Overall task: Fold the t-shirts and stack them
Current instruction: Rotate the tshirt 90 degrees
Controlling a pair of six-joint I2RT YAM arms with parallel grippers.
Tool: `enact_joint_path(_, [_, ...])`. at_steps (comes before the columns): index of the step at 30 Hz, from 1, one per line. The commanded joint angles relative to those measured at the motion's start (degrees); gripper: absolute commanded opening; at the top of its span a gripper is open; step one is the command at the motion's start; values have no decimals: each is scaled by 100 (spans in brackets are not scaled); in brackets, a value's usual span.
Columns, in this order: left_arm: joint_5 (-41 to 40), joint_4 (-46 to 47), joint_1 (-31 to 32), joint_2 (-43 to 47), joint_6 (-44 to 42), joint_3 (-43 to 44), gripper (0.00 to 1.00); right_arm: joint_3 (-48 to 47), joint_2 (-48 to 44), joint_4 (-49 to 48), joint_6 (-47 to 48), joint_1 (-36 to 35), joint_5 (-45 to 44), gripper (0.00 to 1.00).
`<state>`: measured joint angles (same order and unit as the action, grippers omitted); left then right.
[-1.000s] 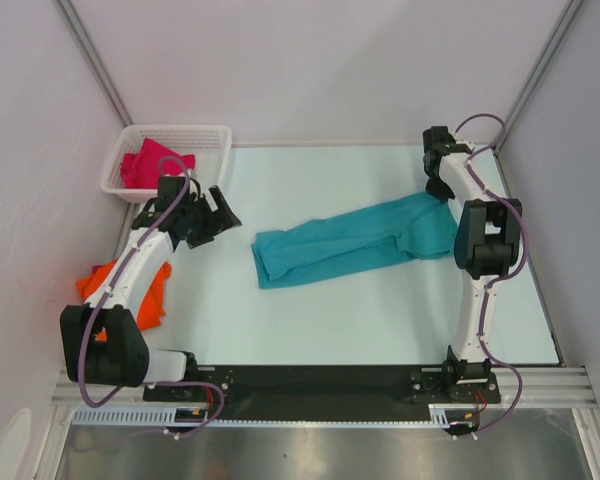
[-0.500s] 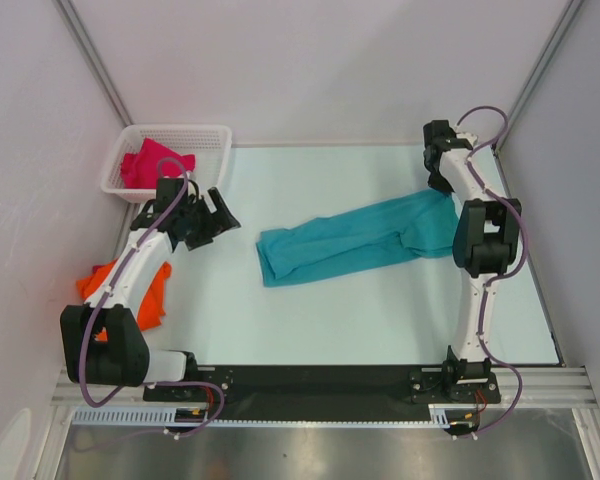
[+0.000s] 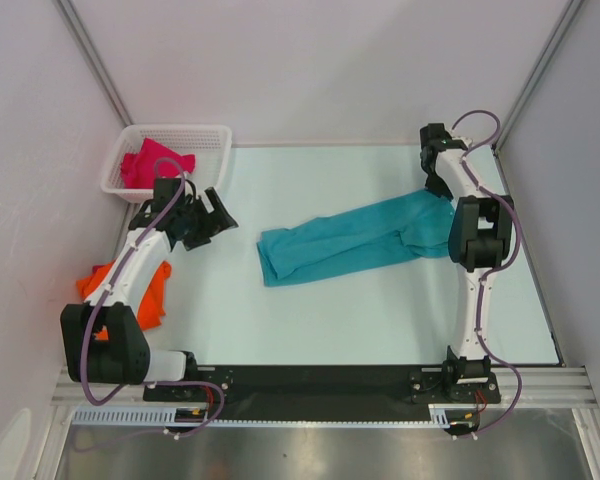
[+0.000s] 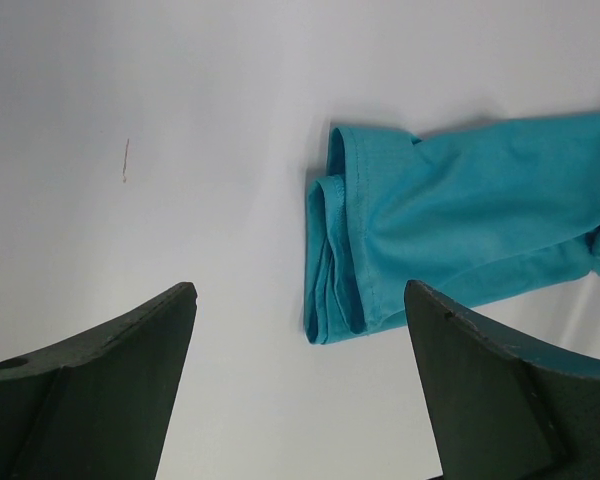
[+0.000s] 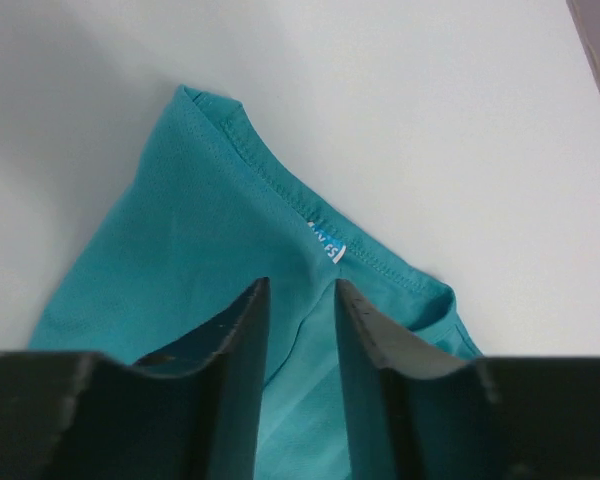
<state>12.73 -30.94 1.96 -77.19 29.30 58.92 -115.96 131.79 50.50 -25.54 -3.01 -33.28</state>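
A teal-blue t-shirt (image 3: 360, 240) lies as a long folded strip across the middle of the table. Its collar end (image 5: 280, 190) with a small label is at the right. My right gripper (image 3: 441, 190) hangs just over that end (image 5: 300, 285), fingers a little apart, with cloth lying loose below the gap. My left gripper (image 3: 218, 212) hovers wide open, left of the strip's folded end (image 4: 335, 270), holding nothing (image 4: 300, 290). An orange t-shirt (image 3: 152, 292) is bunched at the left edge under the left arm. A magenta-red t-shirt (image 3: 150, 163) sits in the basket.
A white lattice basket (image 3: 170, 130) stands at the back left corner. Enclosure walls and metal posts close in the table on three sides. The black base rail (image 3: 320, 385) runs along the near edge.
The right gripper's fingers have parted from shut, letting go of the teal shirt's collar end, after pulling it slightly right. The left arm has stayed put.
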Motion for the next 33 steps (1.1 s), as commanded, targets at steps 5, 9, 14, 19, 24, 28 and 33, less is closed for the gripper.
enact_joint_path(5, [168,176,-55,-33,-161,-21,90,-225,-276,13,119,-112,14,52])
enact_joint_path(9, [177,185,-55,-7,-161,-29,90,-374,-320,-5,190,-165,49,54])
enact_joint_path(14, [168,185,-55,28,-161,-38,90,-577,-232,153,181,-270,119,54])
enact_joint_path(19, [300,298,-55,-86,-100,-64,90,-156,-486,206,23,-569,313,54])
enact_joint_path(24, [782,632,-20,-812,102,-47,90,1291,-1338,-241,-231,-1297,787,54])
enact_joint_path(28, [1055,668,365,-1640,234,155,90,2243,-2007,-488,-390,-1852,963,54])
enact_joint_path(33, [889,896,1103,-2282,533,252,91,2894,-2840,-541,-522,-2142,1174,54])
